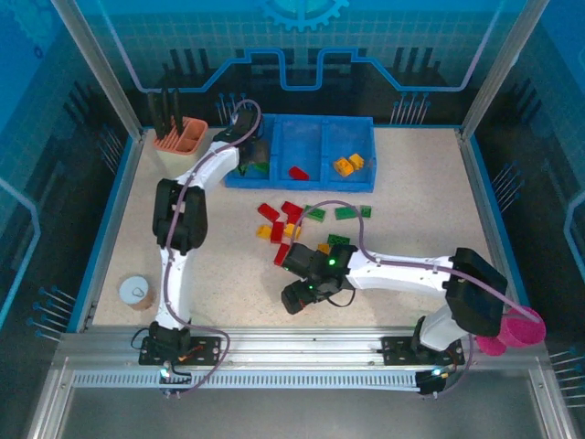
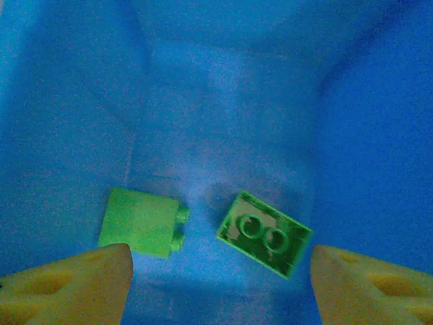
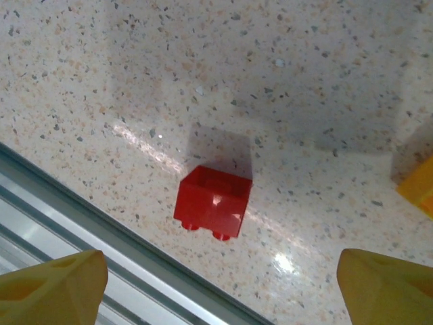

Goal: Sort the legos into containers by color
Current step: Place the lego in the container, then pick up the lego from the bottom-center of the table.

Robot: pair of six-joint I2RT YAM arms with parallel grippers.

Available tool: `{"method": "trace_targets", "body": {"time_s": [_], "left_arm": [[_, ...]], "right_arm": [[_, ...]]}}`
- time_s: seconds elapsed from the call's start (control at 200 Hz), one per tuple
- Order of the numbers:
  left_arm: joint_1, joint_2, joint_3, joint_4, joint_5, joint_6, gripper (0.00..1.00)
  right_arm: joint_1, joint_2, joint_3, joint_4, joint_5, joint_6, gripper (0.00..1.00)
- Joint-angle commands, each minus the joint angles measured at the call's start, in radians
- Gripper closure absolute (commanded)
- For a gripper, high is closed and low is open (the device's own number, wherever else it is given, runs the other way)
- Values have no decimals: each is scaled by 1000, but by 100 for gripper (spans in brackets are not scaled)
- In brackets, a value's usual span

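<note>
**Sorting inventory, placed from the blue tray [image 1: 302, 120]**

1. Beige holder [image 1: 180, 142] with black tools: just beside the tray's left end.
2. Left gripper [image 2: 220, 291], mine: lowered into the tray's left compartment. My fingers [image 2: 67, 284] are spread apart with nothing between them.
3. Green bricks [image 2: 264, 233], two: lying on the floor of that left compartment under my left gripper. They are apart from each other and touch neither finger. One lies on its side and the other is turned askew.
4. Lone red brick [image 1: 298, 172]: in the tray's middle compartment.
5. Orange-yellow bricks [image 1: 347, 165], a few: bunched together in the tray's right compartment.
6. Loose bricks [image 1: 292, 219], red, green and orange-yellow mixed: scattered on the table along the tray's near side.
7. Right gripper [image 3: 220, 288], mine: low over the table on the tray's near side. My fingers stand wide apart and hold nothing.
8. Single red brick [image 3: 213, 202]: flat on the table ahead of my right gripper, in line with the gap, touching neither finger. An orange-yellow piece [image 3: 416, 186] sits at the right edge.
9. Magenta cup [image 1: 523, 329]: well apart from the tray, off its near right.
</note>
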Motion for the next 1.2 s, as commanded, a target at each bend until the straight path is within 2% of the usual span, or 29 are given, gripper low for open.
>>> {"method": "trace_targets", "body": {"time_s": [0.0,0.3,0.56,0.66,0.811,0.886,0.991,1.071,1.196], "left_arm": [[-23,-147,-46,70,41,7,29],[-46,-339,-137,117,116,-23,28],[-75,-466,-196,99,118,-20,28],[-77,-523,-251,91,108,-39,28],[-77,-616,-334,67,100,-34,28],[-77,-677,-375,44,91,-12,25],[-74,-799,-478,43,91,23,19],[-69,-900,-551,18,82,55,16],[-44,-1043,-650,-48,44,92,15]], "right_arm": [[21,43,24,16,-33,-4,13],[25,123,14,54,-26,-21,22],[24,175,20,75,-18,-20,28],[23,192,25,72,-12,-14,37],[23,205,32,44,-9,-9,59],[17,183,34,20,-5,-33,64],[-36,119,86,-85,27,-120,67],[-116,55,141,-142,48,-207,68],[-277,26,247,-107,47,-342,69]]}}
